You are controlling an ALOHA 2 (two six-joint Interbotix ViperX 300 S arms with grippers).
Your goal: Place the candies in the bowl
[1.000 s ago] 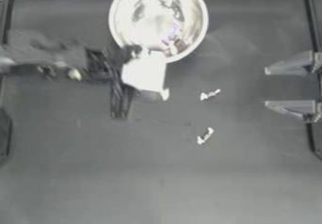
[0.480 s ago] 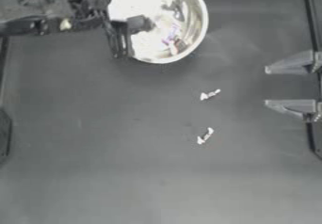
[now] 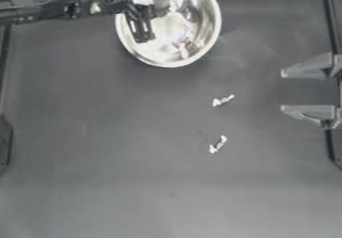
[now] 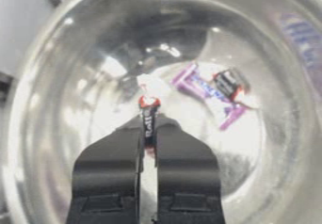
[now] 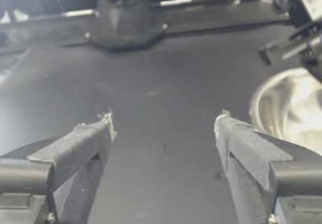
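— Where is your left hand right now?

— Your left hand (image 3: 140,28) hangs over the left part of the bowl (image 3: 204,42), which sits at the far side of the desk (image 3: 100,172), at about the middle. In your left wrist view the two jaws are pressed together on a black wrapped candy (image 4: 148,109) with red and white at its end; its twisted end sticks out beyond the tips, above the bowl's inside.

— What is already inside the bowl?

— A pink-purple wrapped candy (image 4: 207,93) lies on the bowl's bottom, and a small black-and-red candy (image 4: 228,84) lies touching it or on top of it. From above they show only as a small coloured patch among the reflections.

— And on the desk?

— Two white twist-ended candies remain on the dark surface, right of the middle and well apart from the bowl. One (image 3: 222,100) lies nearer the bowl, the other (image 3: 218,144) closer to the near side.

— Your right hand?

— Your right hand (image 3: 307,89) rests at the right edge of the desk, jaws spread wide apart and holding nothing.
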